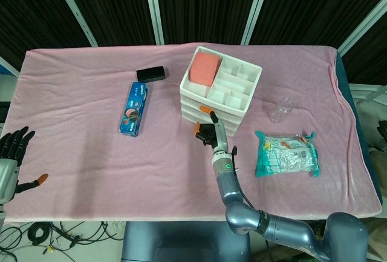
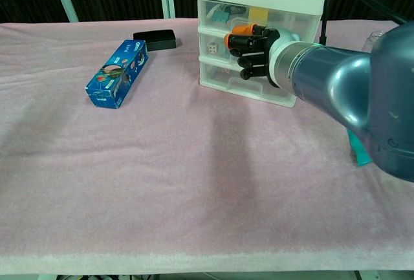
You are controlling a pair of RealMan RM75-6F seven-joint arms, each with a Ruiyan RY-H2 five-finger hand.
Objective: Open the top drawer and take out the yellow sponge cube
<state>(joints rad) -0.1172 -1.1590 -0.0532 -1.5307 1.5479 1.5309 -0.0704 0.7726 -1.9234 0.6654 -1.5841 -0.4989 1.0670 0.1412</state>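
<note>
At the lower left edge of the head view the left robot hand (image 1: 11, 153) sits off the desk (image 1: 84, 135) with its fingers spread, holding nothing. Right of it, in the upper left part of the pink cloth, a blue box (image 1: 134, 108) lies lengthwise, with a small black block (image 1: 150, 74) just above it. At centre stands the white drawer unit (image 1: 221, 90), its open top tray carrying a pink-orange block (image 1: 204, 67) in the left compartment. The right robot hand (image 2: 254, 50) is up against the drawer fronts in the chest view, fingers curled at the upper drawers (whether they actually grip a handle I cannot tell). The top drawer (image 2: 259, 13) looks closed, and a yellow sponge (image 2: 259, 15) shows through its clear front. Further right lie a clear cup (image 1: 281, 110) and, below it, a teal packet (image 1: 285, 153).
</note>
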